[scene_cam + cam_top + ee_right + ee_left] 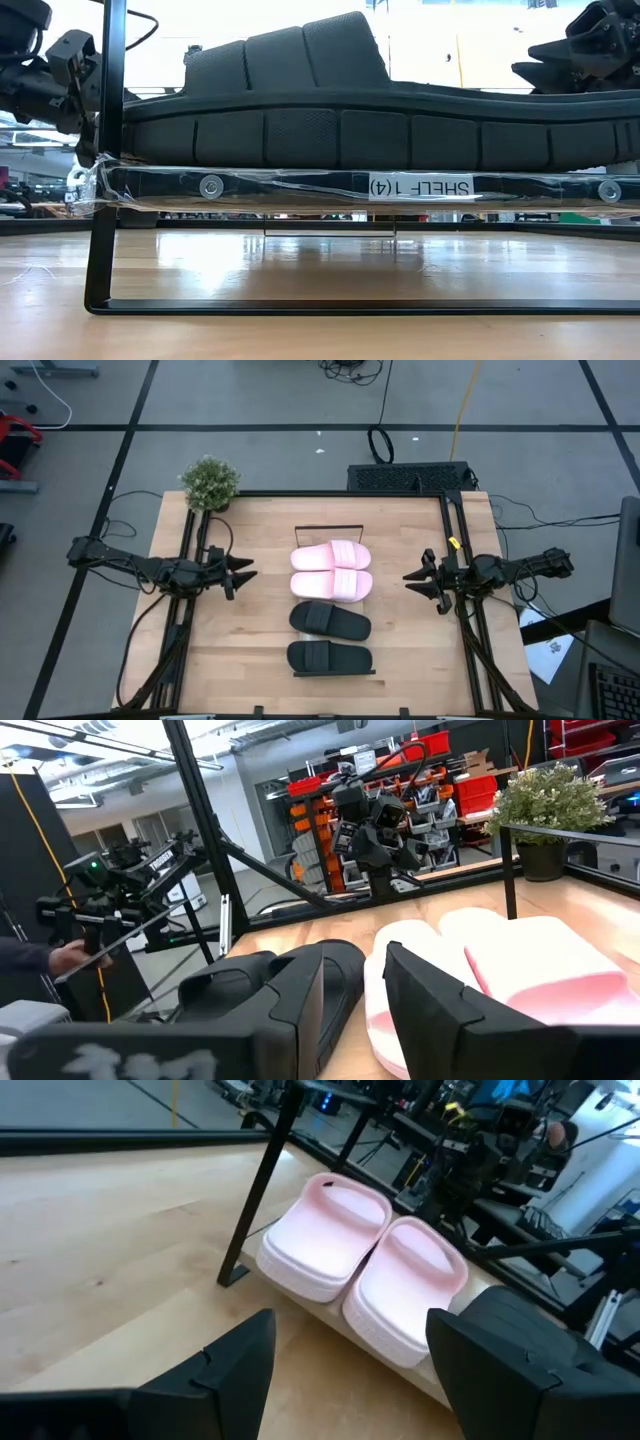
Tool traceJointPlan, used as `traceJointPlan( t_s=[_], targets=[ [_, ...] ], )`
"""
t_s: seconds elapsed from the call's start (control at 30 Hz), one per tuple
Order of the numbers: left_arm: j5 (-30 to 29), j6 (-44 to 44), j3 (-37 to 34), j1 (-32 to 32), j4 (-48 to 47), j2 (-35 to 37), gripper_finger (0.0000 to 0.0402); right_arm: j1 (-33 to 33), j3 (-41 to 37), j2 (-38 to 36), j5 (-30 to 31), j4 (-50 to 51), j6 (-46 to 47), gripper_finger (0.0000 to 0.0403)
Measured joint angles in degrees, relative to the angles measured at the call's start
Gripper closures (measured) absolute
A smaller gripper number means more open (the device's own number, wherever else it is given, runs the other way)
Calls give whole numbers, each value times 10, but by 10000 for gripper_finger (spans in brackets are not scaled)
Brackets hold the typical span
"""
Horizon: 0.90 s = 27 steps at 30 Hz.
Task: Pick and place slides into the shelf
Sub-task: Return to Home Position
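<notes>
With all four slides (330,622) laid on the shelf (280,186), the left claw (243,570) and right claw (412,582) were held part open and empty, and only homing was judged needed.

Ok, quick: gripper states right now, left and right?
Left gripper: part open, holding nothing, left of the pink slides.
Right gripper: part open, holding nothing, right of them.

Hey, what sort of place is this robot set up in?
Most likely a robotics lab or workshop: a grey floor marked with black tape lines, loose cables running across it, and racks of red and orange storage bins beyond the table.
</notes>
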<state>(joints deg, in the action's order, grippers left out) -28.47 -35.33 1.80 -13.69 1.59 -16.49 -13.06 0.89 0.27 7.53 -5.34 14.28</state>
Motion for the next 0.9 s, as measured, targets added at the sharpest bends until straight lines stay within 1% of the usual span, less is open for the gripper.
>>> traceJointPlan(
  t_s=[0.17, 0.9],
  targets=[
    [0, 7, 0, 0, 3, 0, 146, 0, 0, 0, 0, 0, 20, 303],
    [-1, 10, 0, 0, 3, 0, 146, 0, 0, 0, -1, 0, 20, 303]
  ],
)
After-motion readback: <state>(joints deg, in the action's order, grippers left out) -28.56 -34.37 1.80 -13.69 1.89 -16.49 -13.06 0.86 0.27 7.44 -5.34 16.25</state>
